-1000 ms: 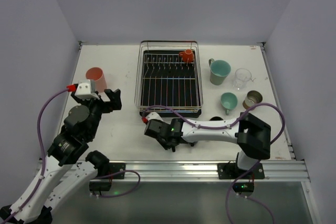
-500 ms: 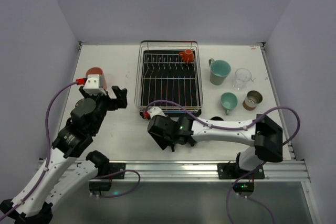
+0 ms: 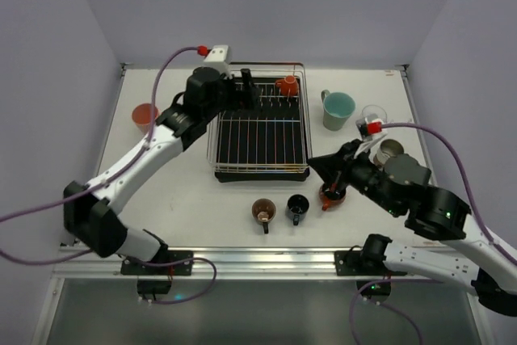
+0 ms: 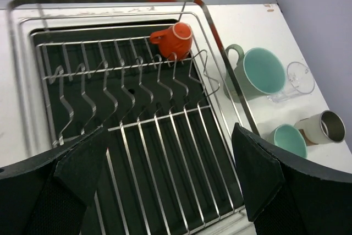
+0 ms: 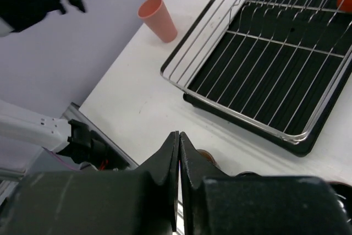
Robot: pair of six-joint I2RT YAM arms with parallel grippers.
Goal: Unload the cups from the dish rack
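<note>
The chrome-wire dish rack (image 3: pixel 216 123) holds one orange handled cup (image 3: pixel 287 85) at its far right corner, also in the left wrist view (image 4: pixel 175 39). My left gripper (image 3: pixel 246 86) hovers open and empty over the rack's far part (image 4: pixel 165 191). My right gripper (image 3: pixel 317 164) is shut, right of the rack's front corner, high above the table. A brown cup (image 3: pixel 263 211) and a black cup (image 3: pixel 297 206) stand in front of the rack. A tall green cup (image 3: pixel 338 111), a clear cup (image 3: pixel 373 117) and a small teal cup (image 4: pixel 289 138) stand to the right.
A salmon-pink cup (image 3: pixel 145 116) stands left of the rack, also in the right wrist view (image 5: pixel 158 19). A metal-looking cup (image 3: pixel 393 149) sits partly behind my right arm. The rack (image 5: pixel 264 53) fills the right wrist view's upper right. The table's front edge is close below the cups.
My left arm swung from the near left up over the rack. My right arm drew back from the rack's front to the right. Brown, black and red cups now show in front.
</note>
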